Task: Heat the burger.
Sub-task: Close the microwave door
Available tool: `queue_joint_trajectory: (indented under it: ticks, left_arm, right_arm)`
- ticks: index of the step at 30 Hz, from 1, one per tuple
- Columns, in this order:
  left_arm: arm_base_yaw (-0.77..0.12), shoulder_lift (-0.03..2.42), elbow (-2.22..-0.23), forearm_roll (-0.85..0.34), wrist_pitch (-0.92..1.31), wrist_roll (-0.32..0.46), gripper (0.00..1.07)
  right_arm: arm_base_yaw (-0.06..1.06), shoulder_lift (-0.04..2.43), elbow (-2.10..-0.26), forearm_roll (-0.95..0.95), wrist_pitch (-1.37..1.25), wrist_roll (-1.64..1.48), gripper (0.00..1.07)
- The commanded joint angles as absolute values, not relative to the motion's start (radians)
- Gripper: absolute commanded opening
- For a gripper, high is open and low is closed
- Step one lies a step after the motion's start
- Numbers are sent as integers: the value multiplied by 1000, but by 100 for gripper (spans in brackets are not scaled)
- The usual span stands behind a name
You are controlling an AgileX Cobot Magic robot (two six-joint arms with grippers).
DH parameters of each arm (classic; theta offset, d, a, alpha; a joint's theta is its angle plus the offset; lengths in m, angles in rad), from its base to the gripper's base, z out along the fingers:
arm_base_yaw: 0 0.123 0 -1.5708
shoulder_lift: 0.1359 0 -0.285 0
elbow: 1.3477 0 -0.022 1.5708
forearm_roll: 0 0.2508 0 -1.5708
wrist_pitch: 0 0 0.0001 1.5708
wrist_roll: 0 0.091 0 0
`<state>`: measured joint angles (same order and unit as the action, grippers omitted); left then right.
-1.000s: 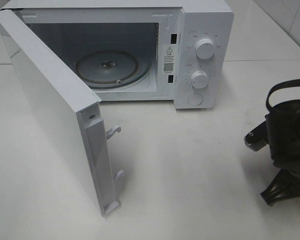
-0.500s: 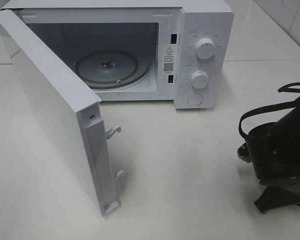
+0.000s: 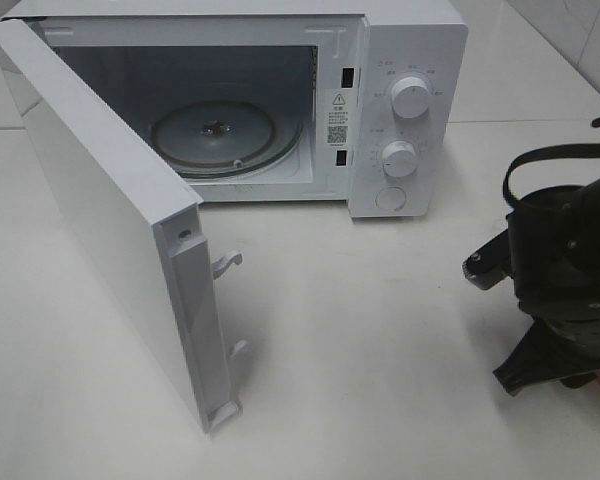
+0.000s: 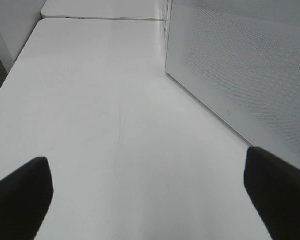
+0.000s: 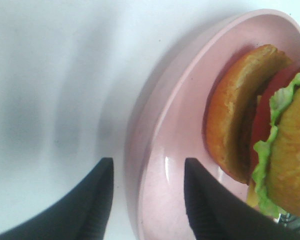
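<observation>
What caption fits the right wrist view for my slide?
Right gripper fingers straddle the rim of the round pink plate holding the lettuce-and-bun burger lying on its side.

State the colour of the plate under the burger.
Pink plate, clearest in the right wrist view.

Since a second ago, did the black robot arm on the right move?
Yes. The right arm has risen higher in the high view, closer to the level of the microwave's knobs, shifting slightly to the left.
</observation>
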<state>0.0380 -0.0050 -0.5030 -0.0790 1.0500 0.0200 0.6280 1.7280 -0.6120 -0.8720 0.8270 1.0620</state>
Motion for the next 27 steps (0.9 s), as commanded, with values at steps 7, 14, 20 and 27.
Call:
queue_joint_trajectory:
  ticks: [7, 14, 20, 27]
  left_arm:
    - [41, -24, -500, -76, 1038, 21, 95]
    - [41, -24, -500, -76, 1038, 21, 95]
    - [41, -24, -500, -76, 1038, 21, 95]
    - [41, -24, -500, -76, 1038, 21, 95]
  right_arm:
    - [623, 1495, -615, -683, 815, 804, 50]
    - [623, 1328, -615, -551, 783, 625, 64]
    - [623, 1149, -615, -409, 792, 465, 75]
    - [623, 1001, -615, -272, 801, 340, 75]
